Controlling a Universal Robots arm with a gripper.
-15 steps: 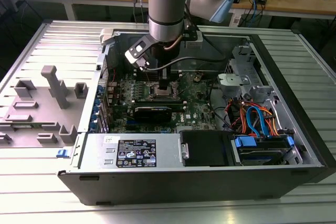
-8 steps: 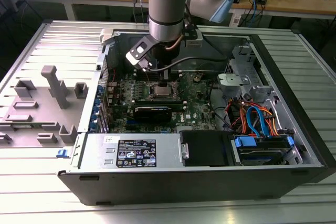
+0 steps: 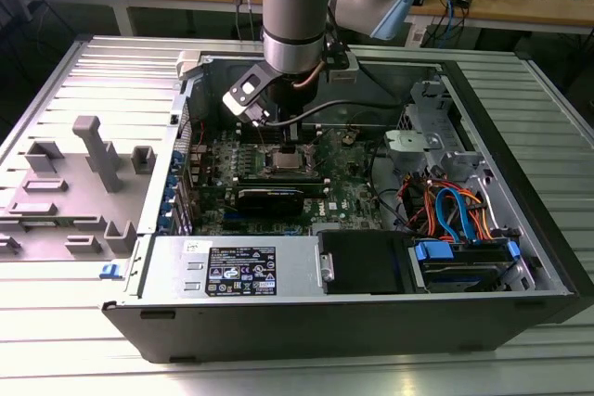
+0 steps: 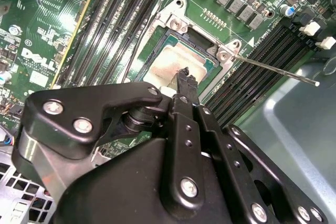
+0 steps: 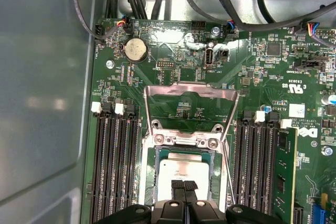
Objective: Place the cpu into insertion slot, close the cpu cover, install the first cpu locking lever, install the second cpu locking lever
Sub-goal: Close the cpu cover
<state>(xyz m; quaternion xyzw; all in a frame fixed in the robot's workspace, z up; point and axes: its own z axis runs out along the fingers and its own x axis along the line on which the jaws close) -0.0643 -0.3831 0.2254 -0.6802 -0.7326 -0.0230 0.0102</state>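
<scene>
Clenched black claw (image 5: 184,186), nothing between its fingers (image 5: 177,188), hangs right over the cpu (image 5: 178,167), which lies flat in its socket (image 5: 184,140) in the first wrist view; the cpu cover (image 5: 189,95) stands swung open beside it. At the exterior view's left, a grey holder (image 3: 83,183) sits on the table (image 3: 56,340), the open computer case (image 3: 371,322) to its right.

Open computer case (image 3: 371,322) flat on the table (image 3: 56,350). In the exterior view the fixture tray (image 3: 74,192) sits at its nine o'clock. Inside, the cpu (image 5: 178,169) lies in the socket, memory slots (image 5: 113,166) either side, the cpu cover (image 5: 191,92) standing open to the right. The gripper (image 5: 184,184) is right over it, with a long card (image 3: 278,197) at six o'clock and drive cables (image 3: 450,210) toward three.
</scene>
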